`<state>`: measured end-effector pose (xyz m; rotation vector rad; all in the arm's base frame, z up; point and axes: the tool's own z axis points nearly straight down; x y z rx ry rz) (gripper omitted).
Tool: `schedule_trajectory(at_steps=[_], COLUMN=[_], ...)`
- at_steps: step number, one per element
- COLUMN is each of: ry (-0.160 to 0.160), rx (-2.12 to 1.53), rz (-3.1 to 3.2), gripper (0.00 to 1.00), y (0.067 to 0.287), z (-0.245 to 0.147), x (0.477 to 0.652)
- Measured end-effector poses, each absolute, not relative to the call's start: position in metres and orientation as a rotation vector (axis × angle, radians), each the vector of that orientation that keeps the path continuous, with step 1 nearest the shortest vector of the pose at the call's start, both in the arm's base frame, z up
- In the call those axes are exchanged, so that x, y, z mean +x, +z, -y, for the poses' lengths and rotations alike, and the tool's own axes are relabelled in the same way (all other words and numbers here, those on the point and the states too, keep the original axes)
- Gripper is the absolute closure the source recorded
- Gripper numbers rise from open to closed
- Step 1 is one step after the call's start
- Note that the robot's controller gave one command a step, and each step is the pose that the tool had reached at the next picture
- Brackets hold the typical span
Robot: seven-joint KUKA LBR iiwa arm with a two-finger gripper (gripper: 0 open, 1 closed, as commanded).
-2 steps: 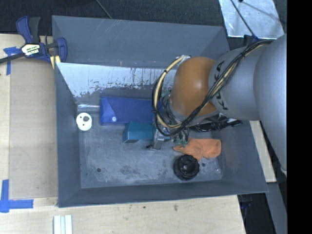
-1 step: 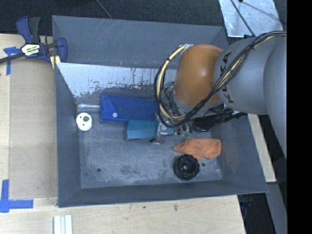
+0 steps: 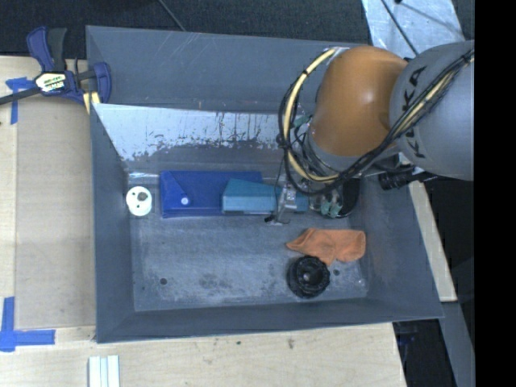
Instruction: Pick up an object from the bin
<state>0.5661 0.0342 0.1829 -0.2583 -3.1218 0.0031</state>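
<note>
Overhead lighting, moderate and fairly even. Pale glare band across the far wall of the bin [image 3: 185, 123]; soft highlight atop the orange cover [image 3: 355, 87]. Floor dimmer, with shadow beneath the arm [image 3: 443, 111] at right.

Beyond the grey bin [image 3: 242, 47] lies a dark, matte floor [image 3: 258, 2], possibly carpet. A pale crinkled sheet [image 3: 419, 22] rests on it at the upper right.

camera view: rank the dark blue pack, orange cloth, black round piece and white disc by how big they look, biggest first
1. dark blue pack, clearly the largest
2. orange cloth, crumpled
3. black round piece
4. white disc, smallest

All four lie on the bin floor, so nearness to the camera hardly affects the order.
</note>
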Motion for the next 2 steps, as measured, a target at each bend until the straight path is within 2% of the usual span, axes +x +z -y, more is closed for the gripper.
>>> schedule_trajectory(at_steps=[1,2], ry=[0.005,0.006], rx=[-0.308,-0.317], rz=[3.117,3.116], gripper=[1.00,1.00], y=[0.250,0.273], z=[-0.051,-0.062], x=[0.541,0.534])
